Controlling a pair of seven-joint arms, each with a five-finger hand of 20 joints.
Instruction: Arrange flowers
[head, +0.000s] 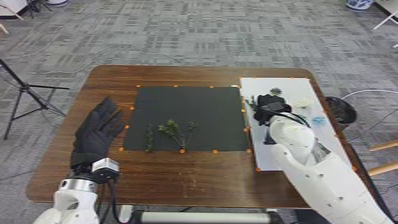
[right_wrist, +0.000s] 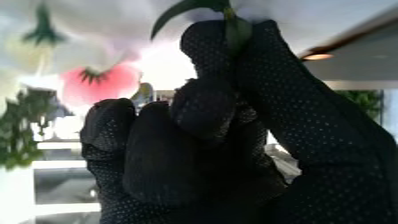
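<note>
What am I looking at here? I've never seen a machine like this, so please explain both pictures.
This is a two-armed robot with black-gloved hands at a brown table. The head view looks down from its head; the right wrist view comes from its right arm. Leafy green sprigs lie on a black mat. A pale bloom and a bluish bloom are on the white sheet. Its left hand is open; its right hand pinches a green stem.
</note>
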